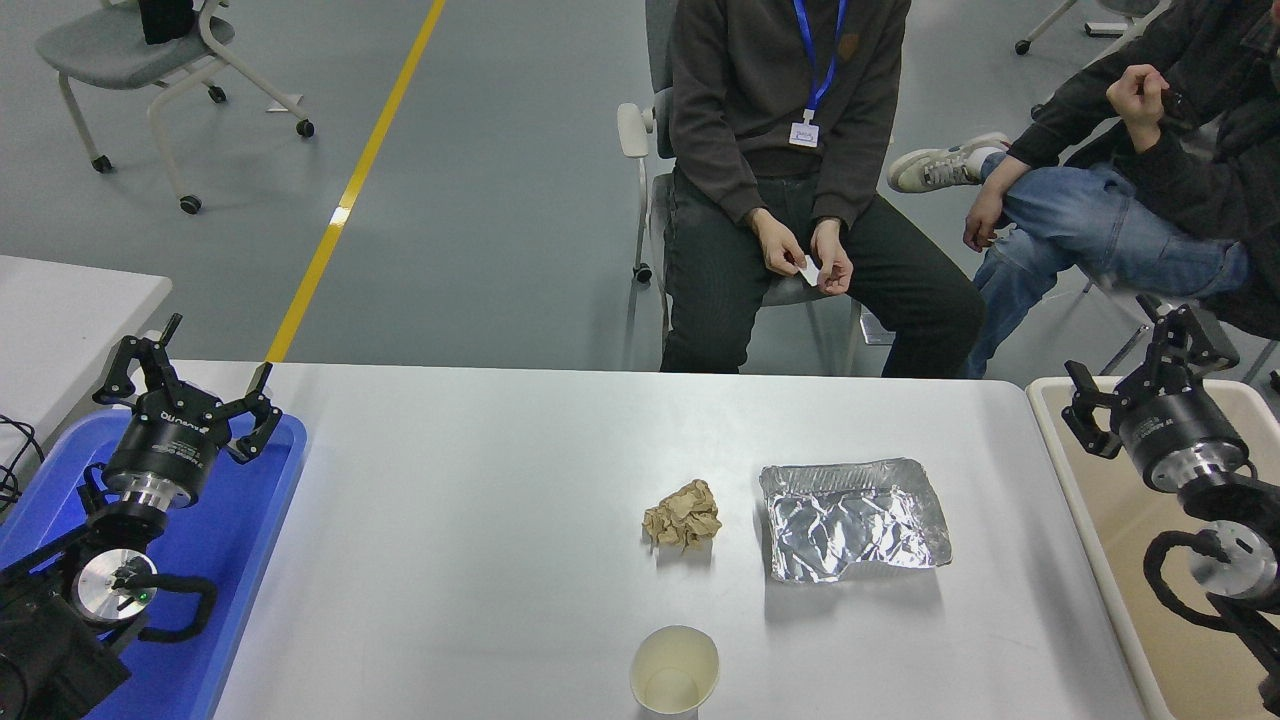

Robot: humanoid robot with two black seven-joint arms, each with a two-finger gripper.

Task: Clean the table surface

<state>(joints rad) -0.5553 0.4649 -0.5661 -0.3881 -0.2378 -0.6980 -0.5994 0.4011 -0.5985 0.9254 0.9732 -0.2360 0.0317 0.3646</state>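
The table surface point(480, 520) is a wide light grey-white top. On it lie a crumpled brown paper ball point(682, 516), a dented foil tray point(852, 519) to the ball's right, and an empty paper cup point(675, 671) at the near edge. My right gripper point(1138, 372) hangs open over the beige bin at the right, well clear of the foil tray. At the lower left my left gripper point(186, 372) is parked open above the blue tray point(240, 540). Neither gripper holds anything.
A beige bin point(1110, 520) stands off the table's right edge. A second white tabletop point(60, 310) shows at the left. Two people sit at the far side; one holds a small white card point(810, 270). A wheeled chair point(150, 60) stands far left.
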